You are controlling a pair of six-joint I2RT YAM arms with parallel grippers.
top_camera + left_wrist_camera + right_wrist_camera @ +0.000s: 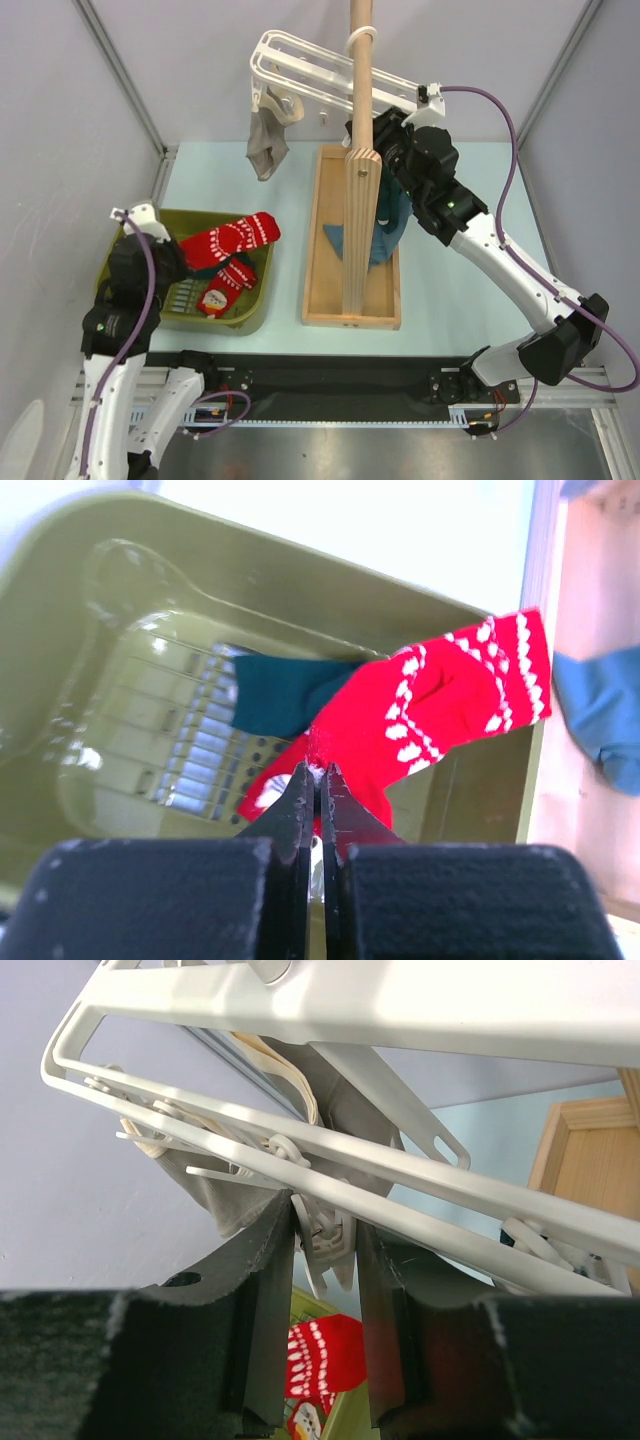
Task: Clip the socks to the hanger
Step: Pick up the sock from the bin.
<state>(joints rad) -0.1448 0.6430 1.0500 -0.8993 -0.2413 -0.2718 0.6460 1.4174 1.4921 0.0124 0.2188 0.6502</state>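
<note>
Left wrist view: left gripper (318, 770) pinched shut on the red sock (440, 710) above the basket (300, 570), table's 8 o'clock. Right gripper (325, 1222) brackets a peg (328, 1238) of the hanger (400, 1000) at 12 o'clock; grip unclear.

Beyond the left gripper (318, 772), the teal sock (285, 692) lies partly hidden under the red sock (440, 705). Whether the right gripper (325, 1220) actually touches the clip peg (330, 1245) between its fingers cannot be told.
</note>
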